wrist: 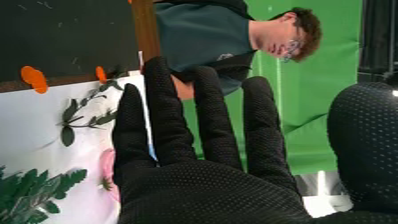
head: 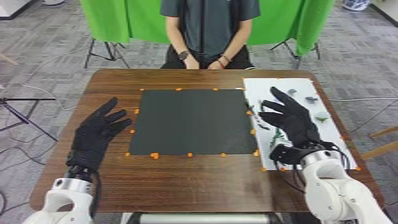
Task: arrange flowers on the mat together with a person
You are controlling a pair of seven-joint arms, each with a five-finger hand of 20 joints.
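Green leafy sprigs (wrist: pixel 31 192) lie near the right robot hand (head: pixel 296 125).

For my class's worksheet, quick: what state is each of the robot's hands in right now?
Left hand: open, fingers apart, holding nothing.
Right hand: open, fingers extended over the white sheet, holding nothing.

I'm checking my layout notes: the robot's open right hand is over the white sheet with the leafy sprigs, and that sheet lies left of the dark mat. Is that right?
The side is wrong: the head view shows the white sheet with the leafy sprigs right of the dark mat. The open right hand is indeed over it.
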